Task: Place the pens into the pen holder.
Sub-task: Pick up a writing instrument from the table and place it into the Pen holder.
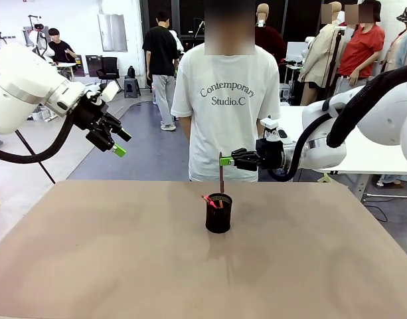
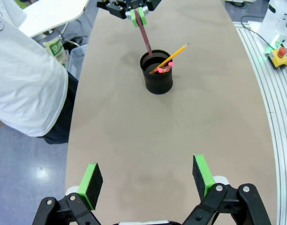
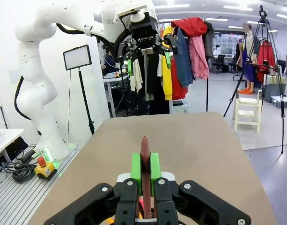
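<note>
Right now my right gripper [image 1: 224,160] has its green-padded fingers [image 3: 137,166] pinched tight on the upper end of the thin dark red-maroon pen [image 1: 221,181], which hangs upright with its lower tip just inside the rim of the small black wire-mesh pen holder [image 1: 218,214] on the tan counter [image 1: 110,252]. Already leaning inside the holder are the yellow-orange pencil-like pen [image 2: 175,53] and a pen with a pink-red end [image 2: 160,70]. I judge the maroon pen light, stiff and smooth, so a narrow pinch near its top suits it; gripped lower, my fingers would meet the holder's rim. My left gripper [image 2: 147,180] hangs well back from the holder, fingers spread wide and empty.
</note>
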`<move>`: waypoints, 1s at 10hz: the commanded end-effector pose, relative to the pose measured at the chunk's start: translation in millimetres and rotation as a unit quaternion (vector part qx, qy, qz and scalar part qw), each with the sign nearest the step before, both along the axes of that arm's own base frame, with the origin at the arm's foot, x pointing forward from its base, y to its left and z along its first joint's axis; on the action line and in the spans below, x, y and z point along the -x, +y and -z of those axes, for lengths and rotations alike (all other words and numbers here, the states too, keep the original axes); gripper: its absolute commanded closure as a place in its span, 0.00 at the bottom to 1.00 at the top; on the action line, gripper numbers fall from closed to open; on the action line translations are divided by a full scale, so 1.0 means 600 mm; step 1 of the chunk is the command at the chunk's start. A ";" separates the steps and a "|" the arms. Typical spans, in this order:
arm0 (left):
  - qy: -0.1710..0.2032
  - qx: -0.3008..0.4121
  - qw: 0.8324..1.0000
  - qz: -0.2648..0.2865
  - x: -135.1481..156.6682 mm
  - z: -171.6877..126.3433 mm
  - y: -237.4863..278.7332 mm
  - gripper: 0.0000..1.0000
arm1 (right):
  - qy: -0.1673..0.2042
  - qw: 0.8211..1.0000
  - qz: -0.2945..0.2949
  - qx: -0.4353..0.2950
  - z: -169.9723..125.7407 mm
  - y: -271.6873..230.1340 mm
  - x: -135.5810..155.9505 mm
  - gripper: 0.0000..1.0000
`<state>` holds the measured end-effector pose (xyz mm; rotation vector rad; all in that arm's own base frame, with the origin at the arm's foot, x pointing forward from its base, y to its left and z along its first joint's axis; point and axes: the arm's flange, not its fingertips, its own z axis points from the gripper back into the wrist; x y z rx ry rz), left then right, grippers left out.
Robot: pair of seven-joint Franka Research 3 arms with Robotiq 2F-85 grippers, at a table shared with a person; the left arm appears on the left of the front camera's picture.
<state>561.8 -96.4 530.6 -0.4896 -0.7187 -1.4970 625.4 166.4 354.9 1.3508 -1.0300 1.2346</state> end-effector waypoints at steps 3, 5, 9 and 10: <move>-0.001 0.000 1.000 -0.002 0.000 -0.002 0.002 0.00 | 0.009 1.000 -0.005 0.009 0.007 0.002 -0.010 0.57; -0.001 0.000 1.000 -0.002 0.000 -0.002 0.002 0.00 | 0.013 1.000 -0.006 0.007 0.003 -0.002 -0.010 0.19; -0.001 0.000 1.000 -0.002 0.000 -0.002 0.002 0.00 | 0.004 1.000 -0.016 0.025 -0.027 -0.021 0.000 0.00; -0.001 0.000 1.000 -0.002 0.000 -0.002 0.002 0.00 | 0.000 0.999 -0.017 0.028 -0.032 -0.024 0.005 0.00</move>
